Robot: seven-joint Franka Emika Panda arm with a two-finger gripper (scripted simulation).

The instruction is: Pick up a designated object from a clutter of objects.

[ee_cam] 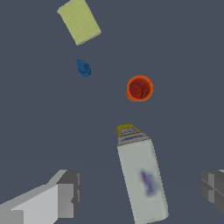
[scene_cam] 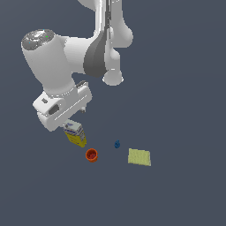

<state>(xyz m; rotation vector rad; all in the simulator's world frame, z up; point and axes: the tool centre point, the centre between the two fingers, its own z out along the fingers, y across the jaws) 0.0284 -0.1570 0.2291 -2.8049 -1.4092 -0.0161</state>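
Observation:
The tall carton (scene_cam: 76, 134) stands upright, yellow below with a white-and-blue top. In the wrist view the carton (ee_cam: 142, 175) shows its white top with blue print and a yellow edge. My gripper (scene_cam: 67, 120) hangs just above it. In the wrist view the gripper (ee_cam: 141, 190) is open, with one finger (ee_cam: 65, 194) on each side of the carton and clear gaps between. The fingertips are partly visible in the exterior view.
A small orange round cup (scene_cam: 92, 155) (ee_cam: 139, 88) sits close beside the carton. A tiny blue item (scene_cam: 117, 144) (ee_cam: 83, 68) and a flat pale-yellow square pad (scene_cam: 139, 157) (ee_cam: 79, 21) lie farther toward the exterior view's right, on a dark grey surface (scene_cam: 176, 110).

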